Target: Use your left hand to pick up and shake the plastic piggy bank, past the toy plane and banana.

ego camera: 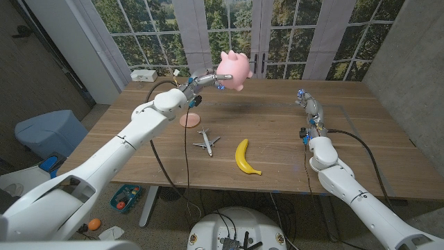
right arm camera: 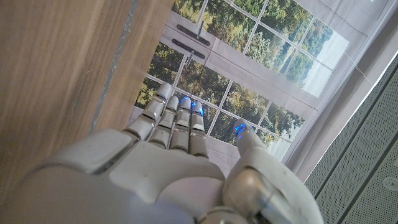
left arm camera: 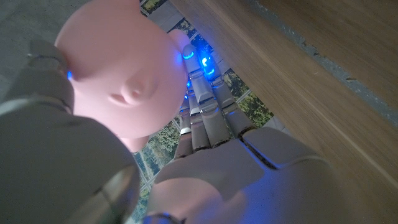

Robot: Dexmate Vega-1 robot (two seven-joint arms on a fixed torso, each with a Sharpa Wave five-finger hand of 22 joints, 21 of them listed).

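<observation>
**One pig in the air, shake pending**

One pink piggy bank (ego camera: 234, 70) is up off the wooden table (ego camera: 277, 139), held by the left hand (ego camera: 205, 81) at the far end of a long reach. From the head camera, the toy plane (ego camera: 206, 142) and the banana (ego camera: 245, 157) lie on the table nearer the robot than the pig, side by side and apart. A small pink disc (ego camera: 189, 120) sits on the table beyond the plane, roughly beneath the reaching arm. The right hand (ego camera: 308, 105) waits well off to the pig's right, standing on its edge with nothing in it.

Over to the left wrist camera: the piggy bank (left arm camera: 121, 74) sits against the left hand (left arm camera: 205, 143), fingers (left arm camera: 198, 93) running up its side and the thumb at the other side, so the grip is a clasp around the body.

Right wrist camera now: the right hand (right arm camera: 180, 155) has its fingers (right arm camera: 177, 121) straight and close together, thumb set apart, holding nothing.

So, as I judge it, the reach and the pick-up are done. Whether the shake has begun I cannot tell; that looks like what is left.
</observation>
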